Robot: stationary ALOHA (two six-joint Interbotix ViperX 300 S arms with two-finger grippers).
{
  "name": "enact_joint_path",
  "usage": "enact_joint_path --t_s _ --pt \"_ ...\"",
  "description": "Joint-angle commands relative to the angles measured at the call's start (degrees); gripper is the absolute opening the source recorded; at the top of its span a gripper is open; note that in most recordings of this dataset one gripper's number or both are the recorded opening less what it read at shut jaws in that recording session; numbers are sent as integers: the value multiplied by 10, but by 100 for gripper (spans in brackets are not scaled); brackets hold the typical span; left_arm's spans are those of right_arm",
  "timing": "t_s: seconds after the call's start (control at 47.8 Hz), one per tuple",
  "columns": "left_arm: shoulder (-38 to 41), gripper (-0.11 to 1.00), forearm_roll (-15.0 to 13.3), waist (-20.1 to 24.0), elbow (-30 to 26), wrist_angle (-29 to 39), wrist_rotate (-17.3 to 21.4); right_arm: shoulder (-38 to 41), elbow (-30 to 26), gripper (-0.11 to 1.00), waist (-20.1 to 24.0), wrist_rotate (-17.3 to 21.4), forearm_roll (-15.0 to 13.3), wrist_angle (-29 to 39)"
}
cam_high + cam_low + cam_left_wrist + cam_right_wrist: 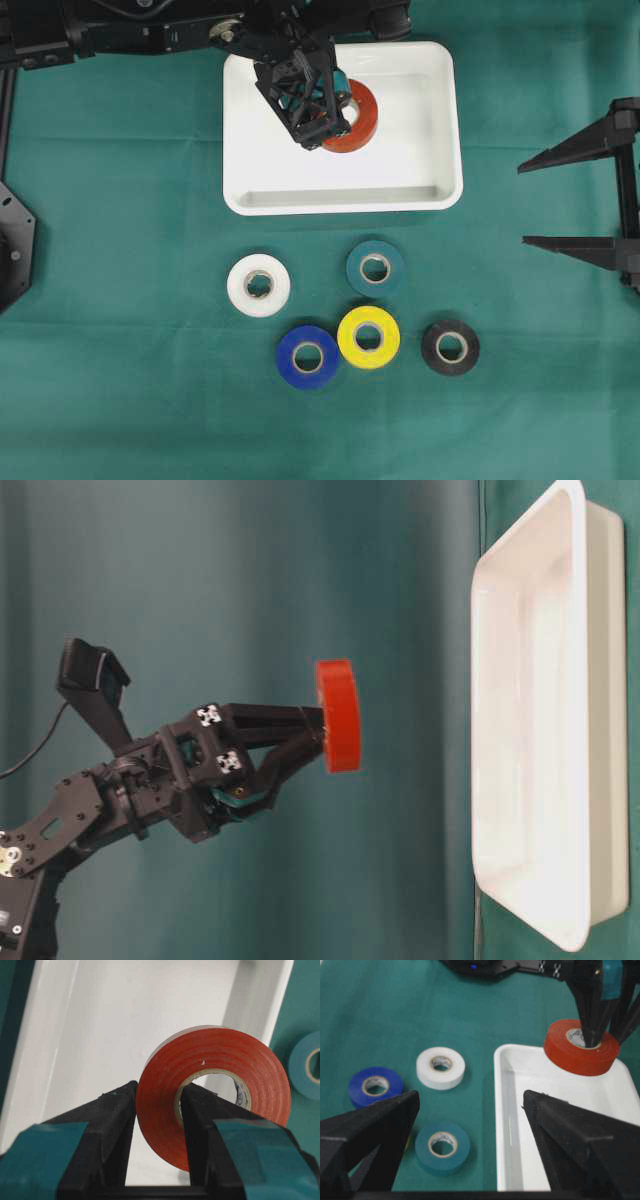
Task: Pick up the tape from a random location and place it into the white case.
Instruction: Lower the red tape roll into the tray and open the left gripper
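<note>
White case (440, 190) sits top centre of the overhead view, nothing resting on its floor. Left gripper (335, 125) hovers over it, clamped on the red tape's (362, 120) wall. Right gripper (530, 205), right edge, gapes wide.

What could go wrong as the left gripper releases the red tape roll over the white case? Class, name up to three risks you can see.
1. The red tape roll hangs clear above the white case; dropped from there, it may bounce or roll to the rim.
2. The left gripper pinches only one wall, with one finger through the core, so the roll may catch on it when the jaws open.
</note>
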Motion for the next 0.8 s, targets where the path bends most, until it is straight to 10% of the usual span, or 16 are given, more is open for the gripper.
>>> enact_joint_path --t_s 0.0,0.775 --pt "-16 21 1 3 4 -17 -1 4 -17 92 2 0 -1 -3" --pt "60 21 2 40 108 -181 0 6 -14 92 2 1 -1 -5"
